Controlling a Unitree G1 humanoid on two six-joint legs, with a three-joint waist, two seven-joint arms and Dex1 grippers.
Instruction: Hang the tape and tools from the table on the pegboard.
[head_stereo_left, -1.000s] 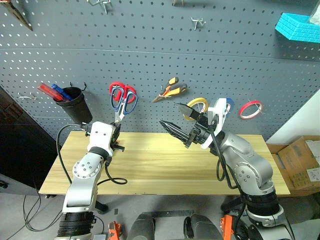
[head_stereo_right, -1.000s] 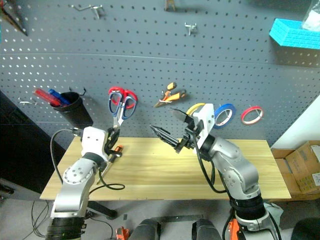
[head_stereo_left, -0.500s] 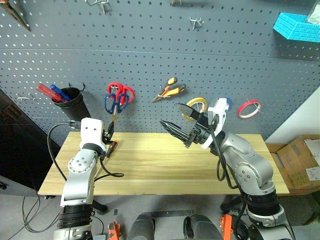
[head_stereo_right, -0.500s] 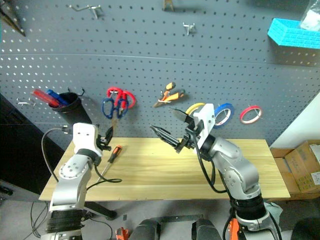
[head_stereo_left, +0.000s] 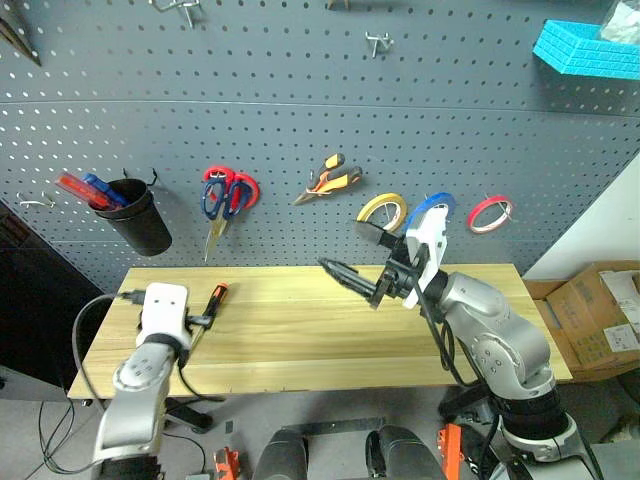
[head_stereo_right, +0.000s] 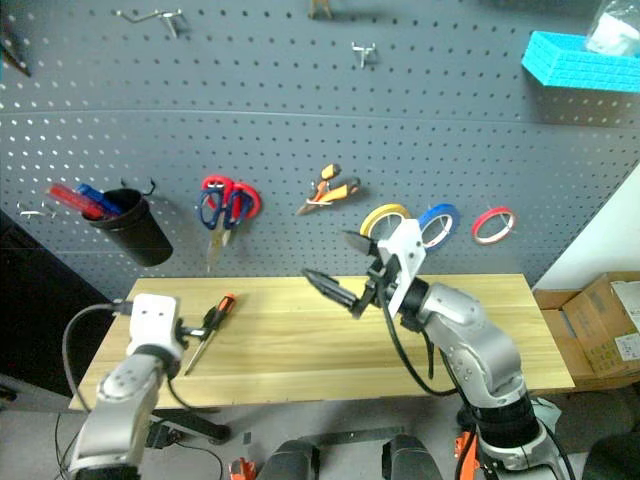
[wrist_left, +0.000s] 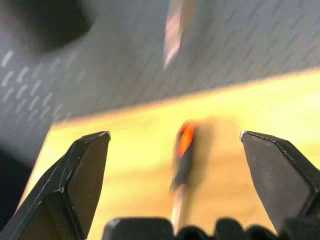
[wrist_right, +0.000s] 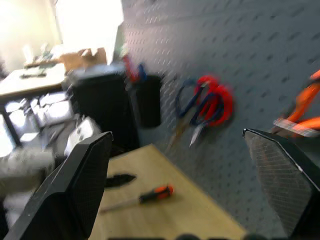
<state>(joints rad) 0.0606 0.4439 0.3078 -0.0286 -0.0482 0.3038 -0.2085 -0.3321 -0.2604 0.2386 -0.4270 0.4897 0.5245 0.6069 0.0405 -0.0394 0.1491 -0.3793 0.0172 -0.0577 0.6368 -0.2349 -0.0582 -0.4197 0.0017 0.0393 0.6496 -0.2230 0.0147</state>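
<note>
Two pairs of scissors hang together on the pegboard (head_stereo_left: 300, 110), the dark-blue-handled scissors (head_stereo_left: 214, 205) beside the red-handled scissors (head_stereo_left: 240, 187), blades pointing down. Further along the board to the right hang the orange-and-black pliers (head_stereo_left: 330, 178), a yellow roll (head_stereo_left: 382, 211), the blue tape (head_stereo_right: 437, 222) and a red roll (head_stereo_left: 489, 213). A black cup (head_stereo_left: 138, 214) holding red and blue items hangs at the far left of the board, and a blue basket (head_stereo_left: 585, 50) sits high on the right.

On the light wooden worktop (head_stereo_left: 300, 330), the small orange-handled tool (head_stereo_left: 208, 305) lies near the left end, its thin shaft pointing toward the front edge. The left hand (wrist_left: 175, 165) sits low just to the left of it with both fingers spread wide, empty. The right hand (head_stereo_left: 362, 258) hovers above the middle of the worktop, its fingers also wide apart, holding nothing, pointing toward the left side of the board.
</note>
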